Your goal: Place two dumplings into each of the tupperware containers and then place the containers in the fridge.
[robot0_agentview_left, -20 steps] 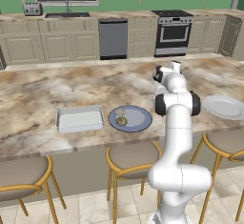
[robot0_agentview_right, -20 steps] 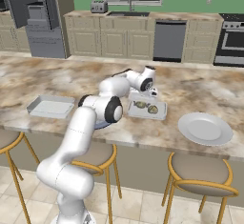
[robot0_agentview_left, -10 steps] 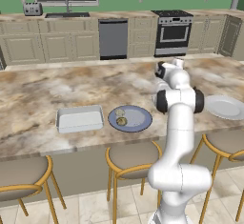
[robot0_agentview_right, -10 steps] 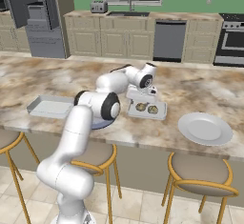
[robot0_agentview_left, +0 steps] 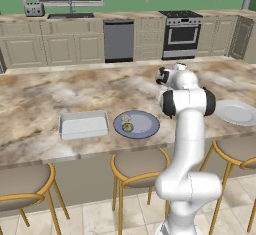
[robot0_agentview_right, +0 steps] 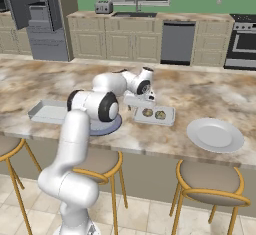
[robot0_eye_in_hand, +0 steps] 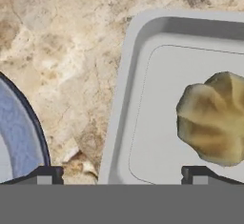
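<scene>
One tupperware container (robot0_agentview_right: 168, 120) sits on the island counter with two dumplings (robot0_agentview_right: 147, 112) (robot0_agentview_right: 160, 114) inside. My gripper (robot0_agentview_right: 150, 99) hangs just above its left end, open and holding nothing. In the hand view my gripper (robot0_eye_in_hand: 119, 178) straddles the container's rim (robot0_eye_in_hand: 125, 99), with one dumpling (robot0_eye_in_hand: 214, 118) lying near the right fingertip (robot0_eye_in_hand: 195, 174). A second, empty container (robot0_agentview_left: 84, 125) stands further left. Two more dumplings (robot0_agentview_left: 125, 118) (robot0_agentview_left: 128, 127) rest on the round blue plate (robot0_agentview_left: 142, 124). The fridge (robot0_agentview_right: 45, 29) stands at the far left with its door open.
A white plate (robot0_agentview_right: 215, 134) lies on the counter to the right. Stools line the near side of the island. A dishwasher (robot0_agentview_left: 119, 40) and an oven (robot0_agentview_left: 180, 35) stand along the back wall.
The jaws have spread a little wider above the container with the two dumplings. The hand has moved to the left.
</scene>
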